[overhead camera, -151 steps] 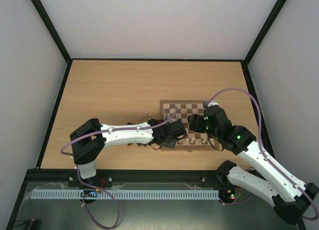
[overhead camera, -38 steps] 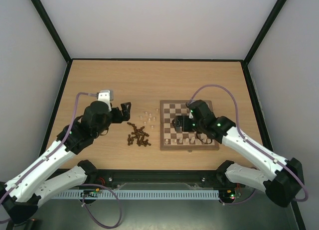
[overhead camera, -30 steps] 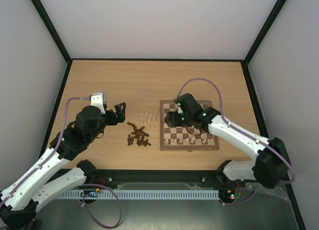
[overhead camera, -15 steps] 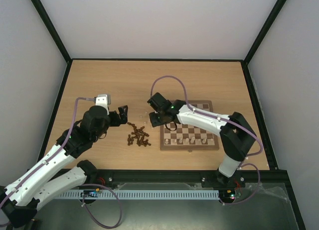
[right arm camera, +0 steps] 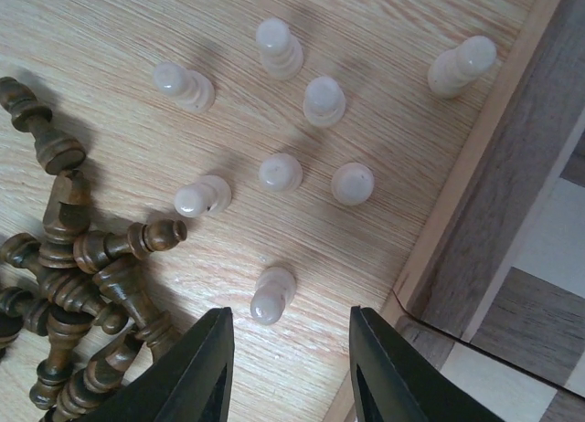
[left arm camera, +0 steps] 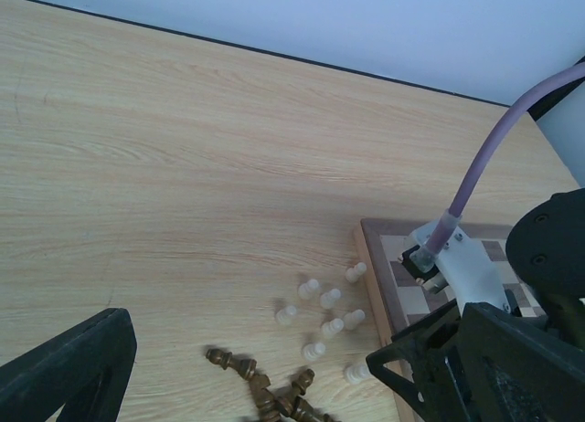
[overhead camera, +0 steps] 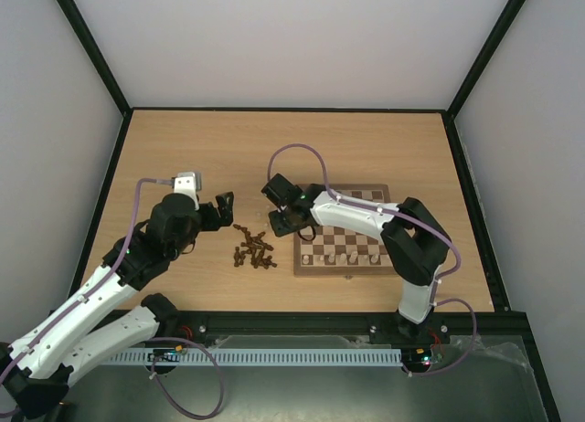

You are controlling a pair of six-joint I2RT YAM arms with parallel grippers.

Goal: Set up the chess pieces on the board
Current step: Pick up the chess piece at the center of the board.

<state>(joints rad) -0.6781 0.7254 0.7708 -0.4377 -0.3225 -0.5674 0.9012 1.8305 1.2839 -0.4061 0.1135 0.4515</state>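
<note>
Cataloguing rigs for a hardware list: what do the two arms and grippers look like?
Both the left arm and right arm have white shells with black joints, and a mauve cable loops along each. The left gripper and right gripper are black.

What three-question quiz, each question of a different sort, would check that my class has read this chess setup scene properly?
1. True or false: the left gripper is shut on a dark chessman.
2. Where do the loose pale pieces lie? A: on the board. B: on the table, between the dark pile and the board. C: inside the left gripper.
3. How many pale pieces lie off the board in the right wrist view?
Key: 1 false, its jaws stand open and empty. 2 B. 3 eight; one lies just ahead of the right gripper, whose fingers are apart.
</note>
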